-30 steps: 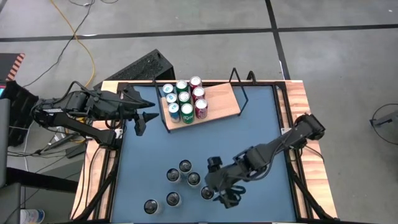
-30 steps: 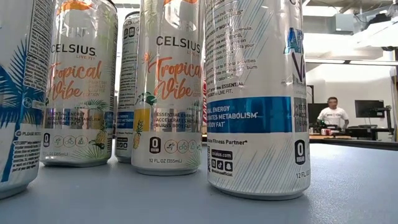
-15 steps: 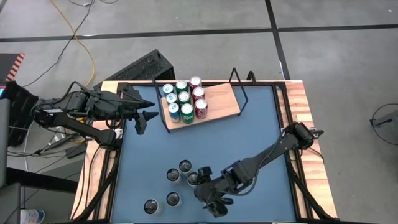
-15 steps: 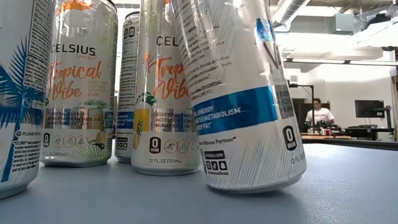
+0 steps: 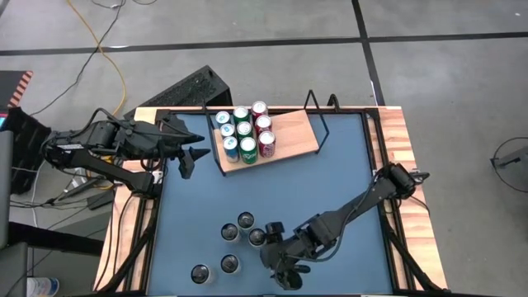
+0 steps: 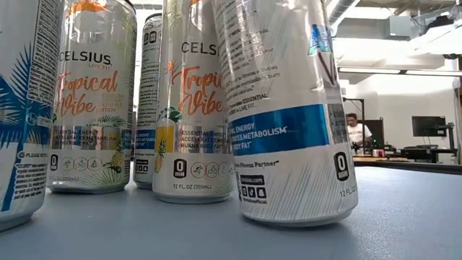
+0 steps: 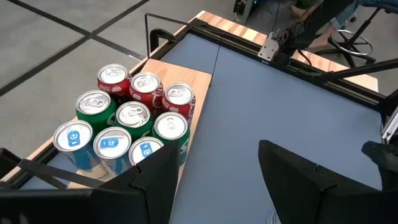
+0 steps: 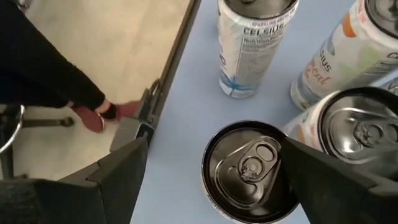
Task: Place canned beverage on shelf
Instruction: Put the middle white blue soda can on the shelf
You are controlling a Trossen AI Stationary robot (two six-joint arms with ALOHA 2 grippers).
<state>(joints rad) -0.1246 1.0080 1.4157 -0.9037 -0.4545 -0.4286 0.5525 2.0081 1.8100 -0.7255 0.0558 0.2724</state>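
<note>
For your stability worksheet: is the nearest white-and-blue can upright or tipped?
Tipped: the can leans left in the low view, its base partly off the table.

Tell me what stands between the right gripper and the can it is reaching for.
Nothing visible: the right gripper is open, its fingers on either side of the tilted can. A neighbouring can stands close beside one finger.
</note>
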